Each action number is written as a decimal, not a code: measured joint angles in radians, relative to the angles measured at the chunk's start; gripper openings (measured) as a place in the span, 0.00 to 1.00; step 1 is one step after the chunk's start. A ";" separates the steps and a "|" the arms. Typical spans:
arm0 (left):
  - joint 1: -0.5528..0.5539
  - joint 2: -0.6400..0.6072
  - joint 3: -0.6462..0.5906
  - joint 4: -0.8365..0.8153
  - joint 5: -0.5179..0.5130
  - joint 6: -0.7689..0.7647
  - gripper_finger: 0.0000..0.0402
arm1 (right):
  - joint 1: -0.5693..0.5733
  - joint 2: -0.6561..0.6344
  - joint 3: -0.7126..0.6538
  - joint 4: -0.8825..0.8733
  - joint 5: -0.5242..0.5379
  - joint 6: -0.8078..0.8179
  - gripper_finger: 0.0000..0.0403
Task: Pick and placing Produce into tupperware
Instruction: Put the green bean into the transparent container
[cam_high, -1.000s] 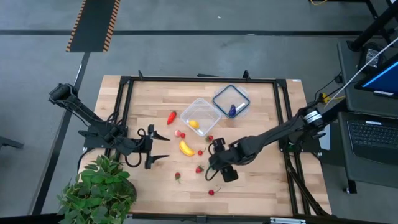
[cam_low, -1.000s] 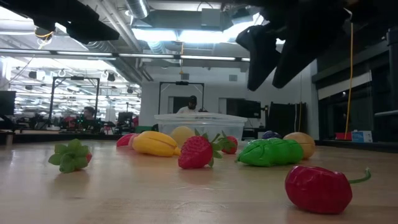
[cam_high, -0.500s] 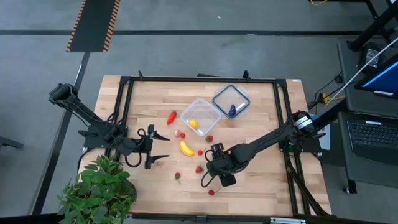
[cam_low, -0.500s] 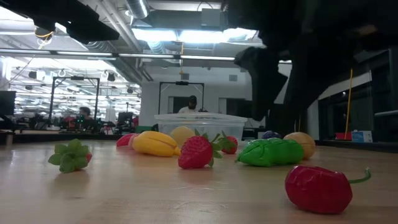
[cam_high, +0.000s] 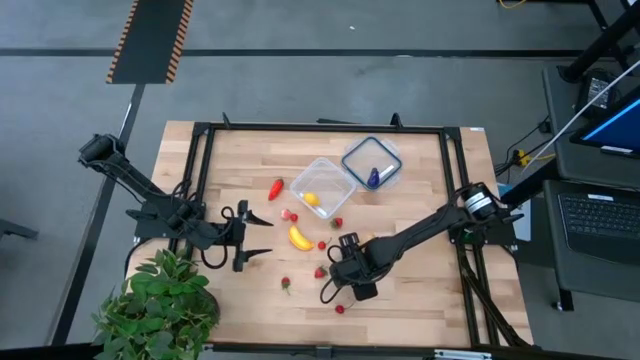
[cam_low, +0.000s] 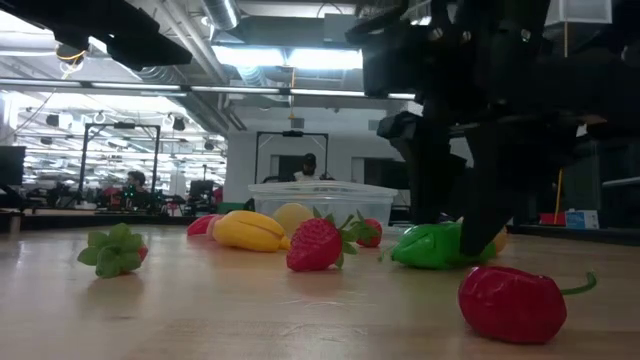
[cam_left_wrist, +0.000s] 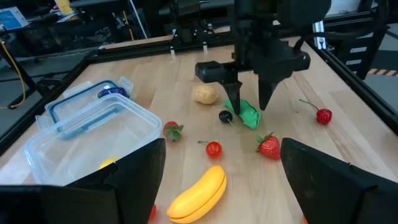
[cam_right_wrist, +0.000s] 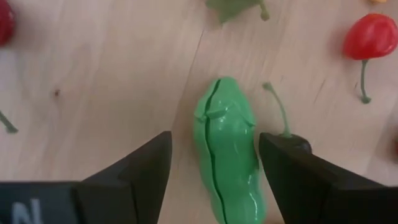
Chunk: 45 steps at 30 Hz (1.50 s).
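Now the right gripper (cam_right_wrist: 214, 168) hangs low over the wooden table (cam_high: 420, 290), fingers spread either side of a green pea pod (cam_right_wrist: 225, 149); left gripper (cam_high: 262, 233) waits, fingers spread.

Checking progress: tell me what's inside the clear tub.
Inside the tupperware, only one yellow piece shows from above. The lid lies beside it, holding a blue-purple piece.

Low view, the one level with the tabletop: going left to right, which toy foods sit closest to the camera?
Small leafy green piece → yellow banana → strawberry → green pea pod, with the right gripper down around it → red cherry.
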 joint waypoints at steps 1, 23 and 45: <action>0.000 0.000 0.000 0.000 0.000 0.000 0.77 | -0.001 0.004 0.000 0.000 0.000 0.005 0.60; 0.000 0.000 0.000 0.000 0.000 0.000 0.77 | -0.013 0.060 0.002 -0.004 -0.002 0.029 0.32; 0.000 0.000 0.000 0.005 0.000 0.000 0.77 | -0.102 -0.123 -0.002 -0.075 0.002 0.027 0.32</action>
